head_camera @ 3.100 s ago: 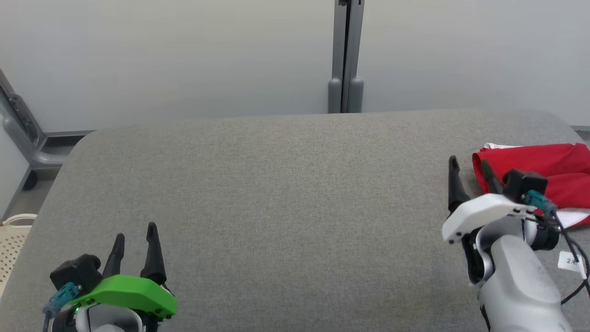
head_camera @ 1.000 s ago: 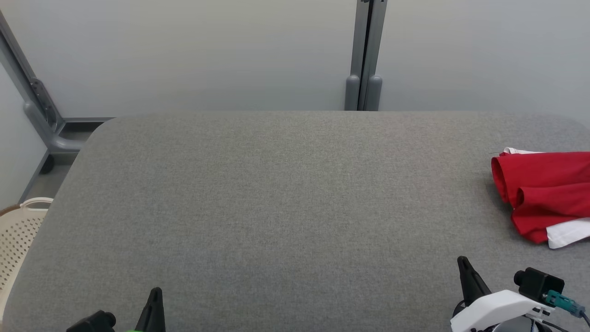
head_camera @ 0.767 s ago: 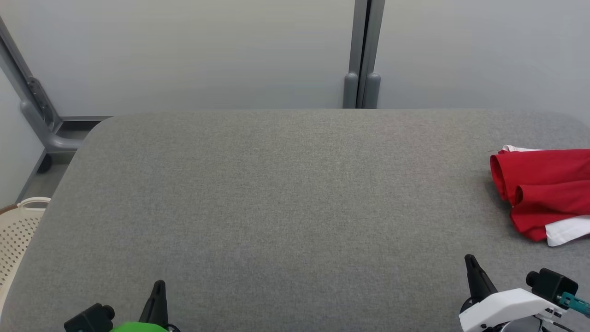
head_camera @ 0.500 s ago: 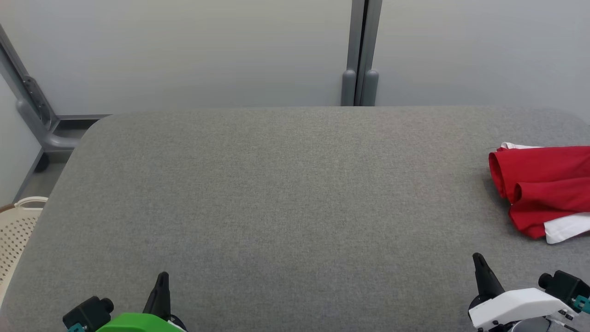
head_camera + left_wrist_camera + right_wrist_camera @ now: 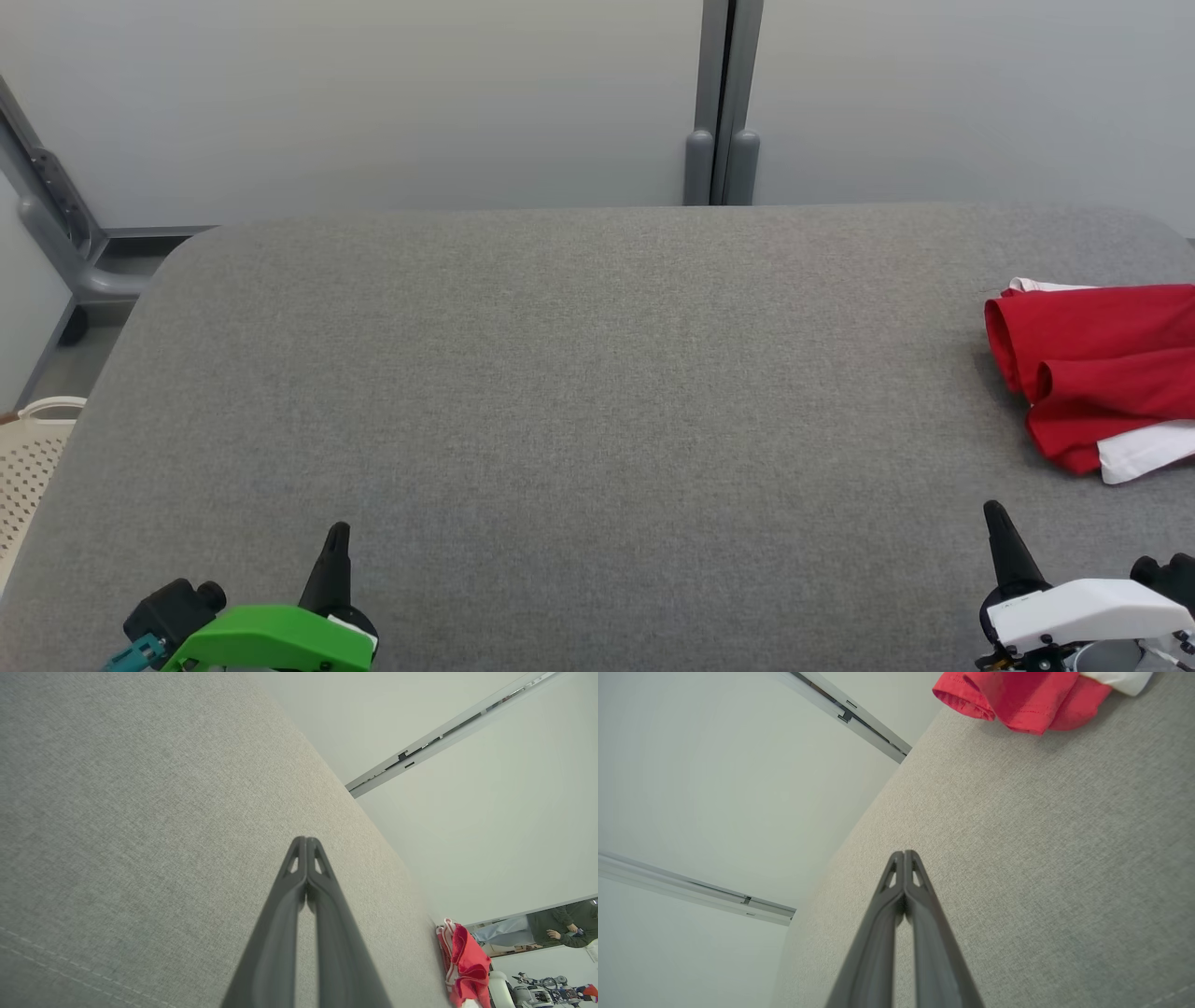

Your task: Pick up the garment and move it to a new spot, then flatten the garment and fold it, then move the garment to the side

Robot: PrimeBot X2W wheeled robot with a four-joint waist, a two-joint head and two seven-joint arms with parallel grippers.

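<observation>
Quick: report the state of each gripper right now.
Left gripper: closed, holding nothing.
Right gripper: closed, holding nothing; the red garment lies apart from it.

I see the grey tabletop (image 5: 579,373) wide open across the left and middle, my only obstacle the bunched red garment (image 5: 1092,364) at its right edge, with a grey post (image 5: 719,103) standing just behind the far edge.

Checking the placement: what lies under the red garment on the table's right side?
The red garment rests on the grey table. White cloth pokes out beneath its near edge; how far it runs underneath is covered by the folds.
</observation>
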